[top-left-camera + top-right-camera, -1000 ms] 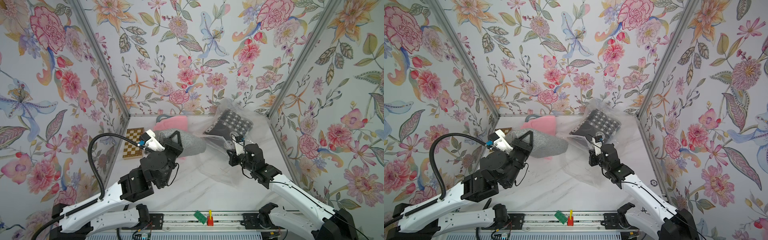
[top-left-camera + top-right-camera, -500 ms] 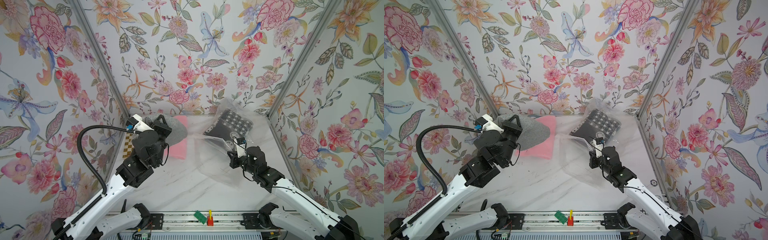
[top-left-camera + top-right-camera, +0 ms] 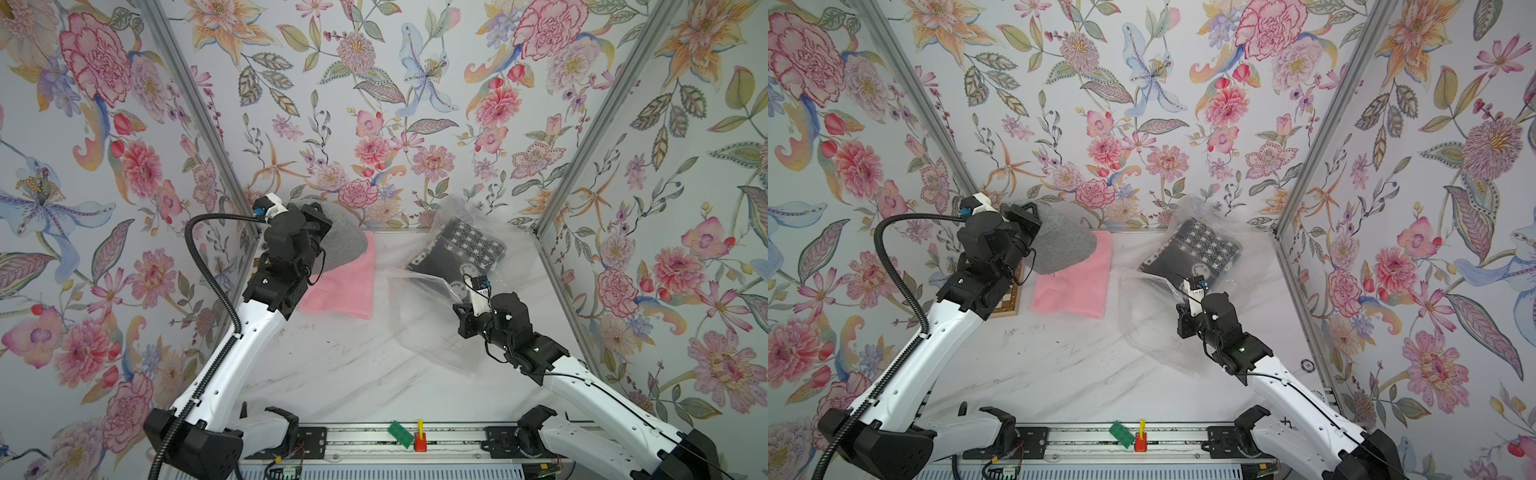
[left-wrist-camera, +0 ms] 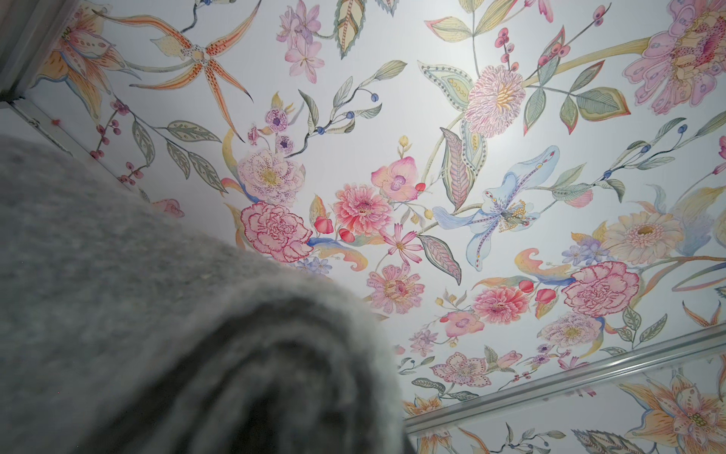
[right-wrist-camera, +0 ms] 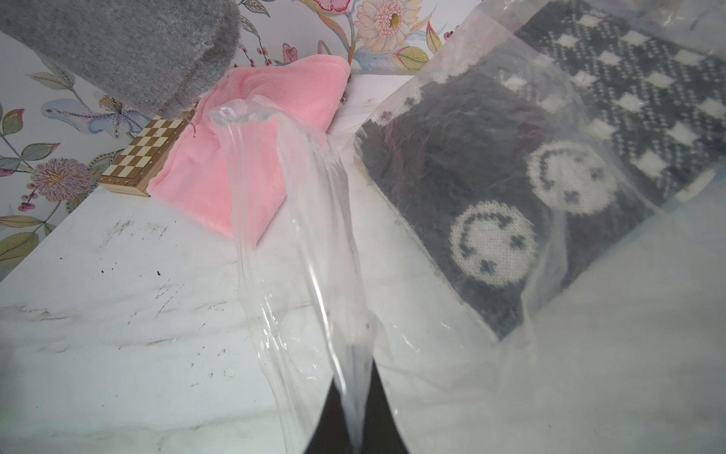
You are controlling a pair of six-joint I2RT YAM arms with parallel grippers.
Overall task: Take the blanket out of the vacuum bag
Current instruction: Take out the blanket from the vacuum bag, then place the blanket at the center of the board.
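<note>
A grey blanket [image 3: 347, 245] [image 3: 1059, 247] hangs in the air at the back left, over a folded pink blanket [image 3: 345, 286]. My left gripper [image 3: 319, 224] [image 3: 1029, 221] is shut on it. In the left wrist view the grey blanket [image 4: 118, 295] hides the jaws. The clear vacuum bag [image 3: 428, 320] [image 3: 1152, 320] lies right of centre. A black-and-white knitted blanket [image 3: 461, 253] [image 5: 510, 177] is still inside it. My right gripper [image 3: 463, 320] [image 5: 352, 410] is shut on a stretched strip of the vacuum bag's [image 5: 298, 243] film near the bag's front edge.
A wooden chessboard [image 3: 1009, 303] [image 5: 145, 153] lies by the left wall, beside the pink blanket [image 5: 243, 129]. Floral walls close in on the left, back and right. The marble table [image 3: 332, 374] shows in front of the blankets.
My left arm has swung from the table's middle to the back left corner, carrying the grey blanket up and away from the bag. The right gripper has drifted slightly nearer, still pinching the film.
</note>
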